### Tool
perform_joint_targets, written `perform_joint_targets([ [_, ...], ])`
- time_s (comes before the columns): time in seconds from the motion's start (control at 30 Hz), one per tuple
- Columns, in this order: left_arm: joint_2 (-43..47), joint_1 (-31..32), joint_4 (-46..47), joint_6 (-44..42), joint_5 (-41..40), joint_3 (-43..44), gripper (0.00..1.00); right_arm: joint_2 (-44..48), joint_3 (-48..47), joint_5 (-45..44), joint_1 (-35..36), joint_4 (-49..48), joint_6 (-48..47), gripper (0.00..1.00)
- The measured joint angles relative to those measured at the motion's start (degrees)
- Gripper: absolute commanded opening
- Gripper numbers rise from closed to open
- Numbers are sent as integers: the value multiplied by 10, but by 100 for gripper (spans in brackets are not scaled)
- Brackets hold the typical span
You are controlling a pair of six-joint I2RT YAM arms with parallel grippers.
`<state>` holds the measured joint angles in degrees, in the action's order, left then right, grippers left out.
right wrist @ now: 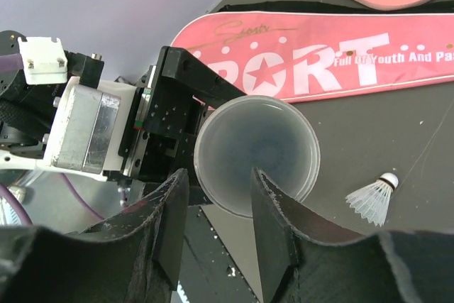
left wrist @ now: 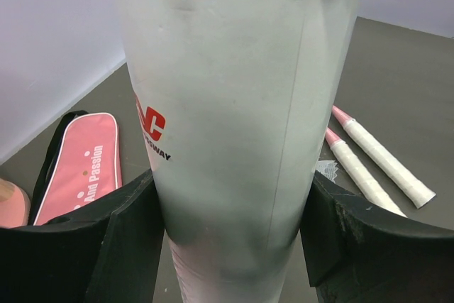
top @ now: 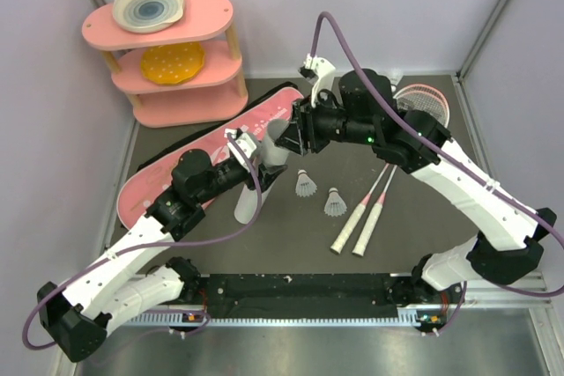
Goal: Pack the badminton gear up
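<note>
Squeezing a tall white tube (left wrist: 227,104), the left pincer (left wrist: 230,235) holds tight; the right pincer (right wrist: 218,196) gapes empty. White feathered shuttlecocks (top: 305,182) and pink-framed rackets (top: 374,209) aren't packed yet.

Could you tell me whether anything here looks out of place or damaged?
Nothing looks damaged or spilled. Two shuttlecocks lie loose on the table beside the racket handles, outside the white tube clamped in the left gripper.
</note>
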<state>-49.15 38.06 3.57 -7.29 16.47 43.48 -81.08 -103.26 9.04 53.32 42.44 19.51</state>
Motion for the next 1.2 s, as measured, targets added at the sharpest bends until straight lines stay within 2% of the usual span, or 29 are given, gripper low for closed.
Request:
perform_joint_targets([
  [0.23, -2, 3, 1, -2, 0, 0, 28, 0, 0, 8, 6, 1, -6, 37],
  [0.43, -2, 3, 1, -2, 0, 0, 29, -3, 0, 15, 6, 0, -19, 27],
  [0.73, -2, 3, 1, -2, -1, 0, 28, -6, 0, -8, 22, -8, -52, 21],
  [0.8, -2, 3, 1, -2, -1, 0, 27, -6, 0, -16, 28, -9, -60, 15],
  [0.83, -2, 3, 1, -2, -1, 0, 27, -7, 0, -20, 31, -11, -63, 7],
  [0.9, -2, 3, 0, -2, -2, 0, 27, -7, 0, -24, 32, -12, -64, 0],
  [1.2, -5, 5, -7, -9, -3, 3, 22, 2, 8, -29, 33, -13, -9, 0],
])
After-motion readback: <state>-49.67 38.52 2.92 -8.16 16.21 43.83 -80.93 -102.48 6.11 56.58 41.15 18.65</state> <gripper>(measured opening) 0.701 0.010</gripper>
